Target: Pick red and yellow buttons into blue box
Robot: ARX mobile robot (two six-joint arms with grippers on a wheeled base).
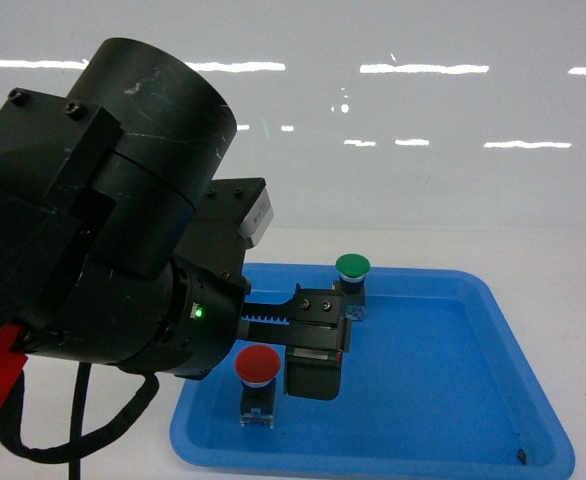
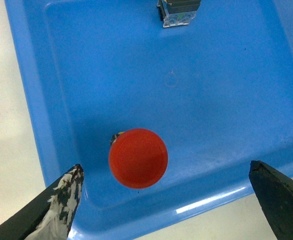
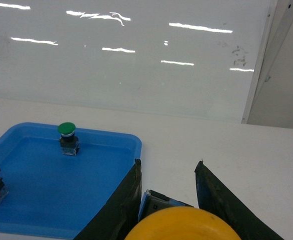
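Head view: left arm fills the left side, its gripper low over the blue tray, just beside the red button. Green button stands upright at the tray's far edge.

Left wrist view looks straight down: left gripper open, fingers wide apart either side of the red button, not touching it; button sits near the tray's corner.

Only the right wrist view shows the yellow button: right gripper closed on it, above the white counter beside the tray. Green button in the tray there too.

Blue box not visible in any view.
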